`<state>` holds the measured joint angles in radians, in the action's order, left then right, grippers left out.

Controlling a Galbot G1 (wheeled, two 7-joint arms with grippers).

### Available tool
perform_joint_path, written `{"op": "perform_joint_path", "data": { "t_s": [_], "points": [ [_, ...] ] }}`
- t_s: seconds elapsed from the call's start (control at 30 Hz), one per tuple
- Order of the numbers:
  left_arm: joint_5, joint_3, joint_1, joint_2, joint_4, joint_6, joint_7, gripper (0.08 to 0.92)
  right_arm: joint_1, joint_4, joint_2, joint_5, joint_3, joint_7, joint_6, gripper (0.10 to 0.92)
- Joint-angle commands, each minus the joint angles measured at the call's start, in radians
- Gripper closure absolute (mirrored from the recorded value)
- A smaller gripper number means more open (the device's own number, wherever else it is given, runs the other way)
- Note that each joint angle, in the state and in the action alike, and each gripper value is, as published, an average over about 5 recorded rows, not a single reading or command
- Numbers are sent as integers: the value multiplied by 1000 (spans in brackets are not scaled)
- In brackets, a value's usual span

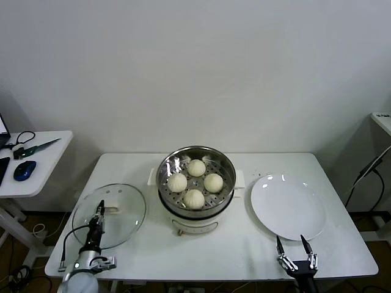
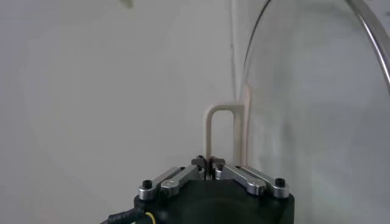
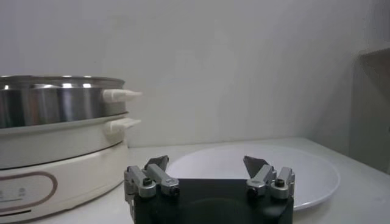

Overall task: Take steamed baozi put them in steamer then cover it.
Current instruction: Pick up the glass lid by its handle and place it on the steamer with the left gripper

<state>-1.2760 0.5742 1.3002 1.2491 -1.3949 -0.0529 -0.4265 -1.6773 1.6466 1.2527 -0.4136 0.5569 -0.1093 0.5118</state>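
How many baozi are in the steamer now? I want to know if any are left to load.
4, all on the steamer tray: far baozi, left baozi, right baozi, near baozi. None on the plate.

My left gripper (image 1: 101, 208) reaches forward low over the table's near left corner, its fingers (image 2: 209, 163) pressed together around the bar handle (image 2: 220, 131) of the cover (image 1: 125, 213). My right gripper (image 1: 295, 245) waits at the near right edge, fingers (image 3: 156, 164) spread wide apart, pointing forward.
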Motion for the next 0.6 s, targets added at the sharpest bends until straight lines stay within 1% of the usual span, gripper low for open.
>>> {"op": "perform_joint_path", "data": {
  "t_s": [0.03,0.23,0.47,0.6],
  "points": [
    [116,3,27,-36,-161,1,32,862,-3,2,3,5,0,5,1,203],
    [233,21,55,-124,-324,-39,132,862,-7,1,10,33,3,28,-4,203],
    [361,38,50,-229,-504,-156,333,862,-12,-8,16,49,13,35,-3,203],
    [375,14,49,-277,-625,-231,424,862,-8,-14,15,56,14,38,-3,203]
  ]
}}
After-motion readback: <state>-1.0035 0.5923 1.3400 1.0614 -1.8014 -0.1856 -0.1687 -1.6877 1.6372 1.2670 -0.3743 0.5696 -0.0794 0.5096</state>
